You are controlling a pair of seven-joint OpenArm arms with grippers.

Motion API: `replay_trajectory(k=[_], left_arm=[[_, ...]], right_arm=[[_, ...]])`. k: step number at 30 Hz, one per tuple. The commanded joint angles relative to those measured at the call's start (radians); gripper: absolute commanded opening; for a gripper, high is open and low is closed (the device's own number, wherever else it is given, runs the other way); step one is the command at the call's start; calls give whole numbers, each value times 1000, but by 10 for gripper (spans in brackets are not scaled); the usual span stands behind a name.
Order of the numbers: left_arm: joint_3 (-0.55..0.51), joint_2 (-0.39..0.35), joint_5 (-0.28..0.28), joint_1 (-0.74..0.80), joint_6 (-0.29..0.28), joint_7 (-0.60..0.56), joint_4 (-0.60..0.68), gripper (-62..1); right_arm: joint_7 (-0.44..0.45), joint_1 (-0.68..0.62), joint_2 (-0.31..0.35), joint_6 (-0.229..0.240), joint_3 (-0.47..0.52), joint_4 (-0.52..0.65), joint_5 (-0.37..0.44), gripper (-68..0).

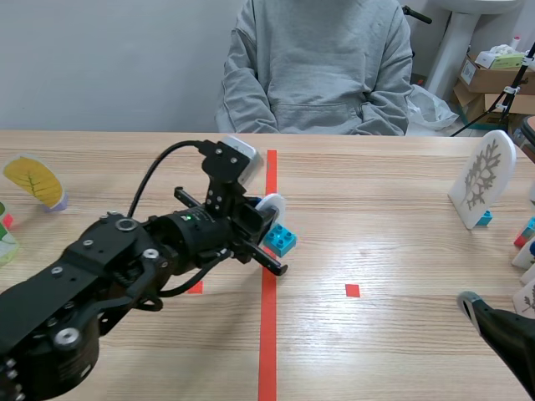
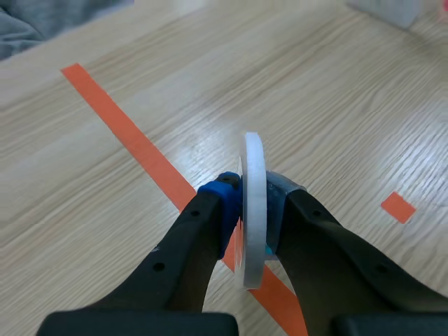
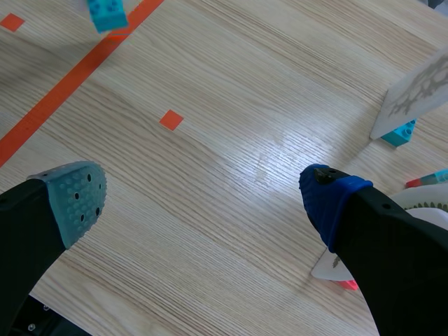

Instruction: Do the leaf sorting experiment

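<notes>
Light wood-grain bench (image 1: 393,251) w/ an orange-red tape line (image 1: 268,351) down the ctr. Nearest the robot, the right pincer (image 3: 203,199) hangs low over bare wood, fingers wide apart, holding nothing. Further out, the left pincer (image 2: 252,197) is clenched on a white flat disc-shaped card (image 2: 253,150), one pad each side. The card is upright & edge-on to the wrist cam, so its face, i.e. the leaf type, can't be read. A blue plastic brick (image 1: 281,241) sits at the card's foot, prob. its base, just beside the tape line; resting or lifted, can't tell. So this card looks mid-sort, not yet set on a side.

Beyond, cards stand on both sides: a yellow-leaf oval card (image 1: 33,181) on the L, a white card w/ a brown branching leaf (image 1: 482,177) on the R, and a few more cards (image 1: 527,251) at the R edge. Judging by that, the sort is partway; how many remain, can't tell. Farthest, a person in a grey sweatshirt (image 1: 313,75) sits across.
</notes>
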Motion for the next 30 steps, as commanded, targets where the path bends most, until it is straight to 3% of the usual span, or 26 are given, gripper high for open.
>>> replay_trajectory(k=[1, 7, 11, 15, 17, 24, 30], left_arm=[[-33, -23, -27, 40, -1, -5, 56, -558], [-179, -73, -91, 207, -1, -15, 199, -558], [-307, -92, -100, 281, 0, -59, 209, -558], [-426, -121, -172, 323, -1, -71, 209, -558], [-483, -137, -182, 326, 5, -71, 204, -558], [-596, -221, -188, 266, 73, -104, 55, -558], [-642, -285, -193, 186, 81, -124, -104, -558]], right_arm=[[19, 12, 3, 0, 8, 10, 7, -111], [19, 12, 6, 0, 8, 10, 7, -111], [19, 12, 6, 0, 8, 10, 7, -111], [19, 12, 6, 0, 8, 10, 7, -111], [19, 12, 6, 0, 8, 10, 7, -111], [22, 12, 6, 0, 8, 10, 7, -111], [22, 12, 6, 0, 8, 10, 7, -111]])
